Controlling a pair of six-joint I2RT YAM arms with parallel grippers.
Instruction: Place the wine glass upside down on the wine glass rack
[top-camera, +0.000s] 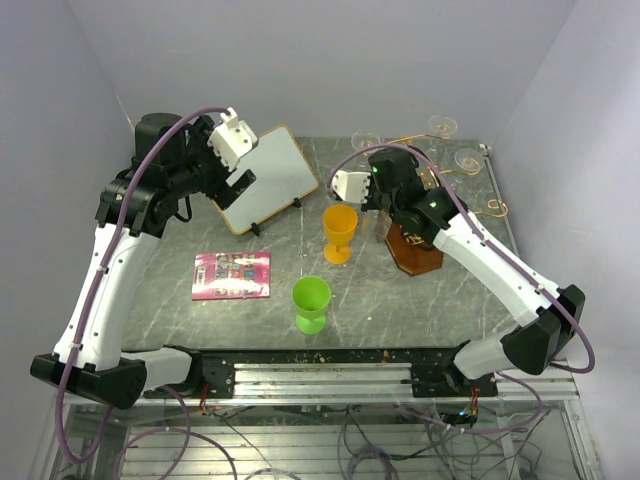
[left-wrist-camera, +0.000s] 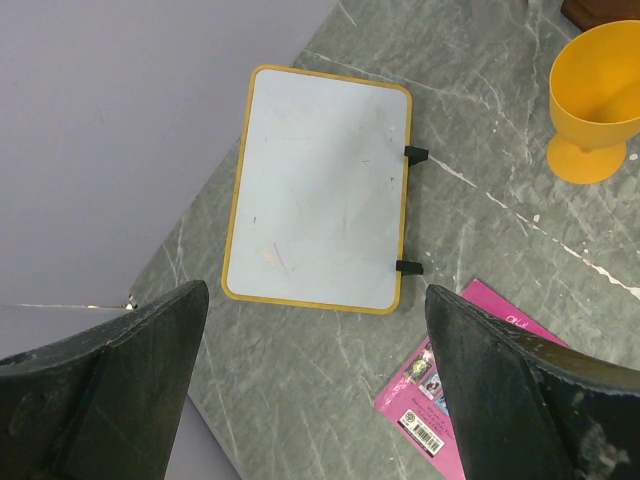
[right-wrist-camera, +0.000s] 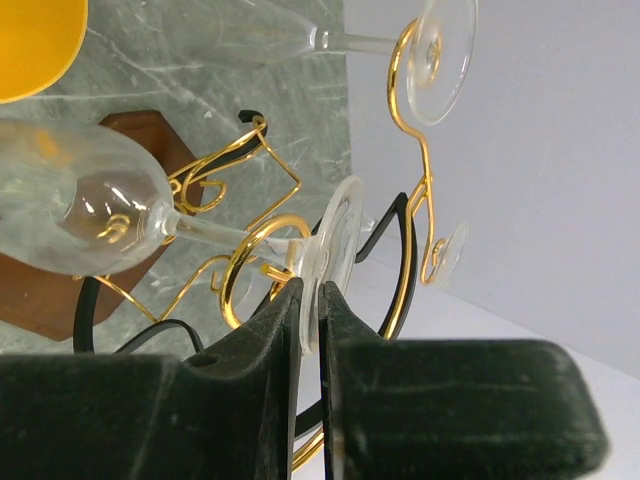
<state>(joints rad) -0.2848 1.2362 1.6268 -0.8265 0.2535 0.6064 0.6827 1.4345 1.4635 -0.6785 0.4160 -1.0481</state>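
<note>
The table (top-camera: 400, 310) is grey stone with white streaks, and pale walls (top-camera: 300, 60) stand around it. A white board (top-camera: 265, 180) with a yellow edge lies at the upper left. A pink booklet (top-camera: 232, 275) lies at the left.

An orange cup (top-camera: 339, 232) and a green cup (top-camera: 311, 300) stand in the middle, mouths up. The wine glass rack (top-camera: 413, 255) stands at the upper right and holds other glasses (right-wrist-camera: 440, 55).

In the right wrist view, the wine glass (right-wrist-camera: 100, 200) has its stem in a gold curl of the rack. The right gripper (right-wrist-camera: 311, 295) pinches the rim of its round foot. The left gripper (left-wrist-camera: 315, 300) hangs wide apart above the board.

From the top, the right arm hides part of the held glass. Its bowl is cut off at the left edge of the right wrist view.
</note>
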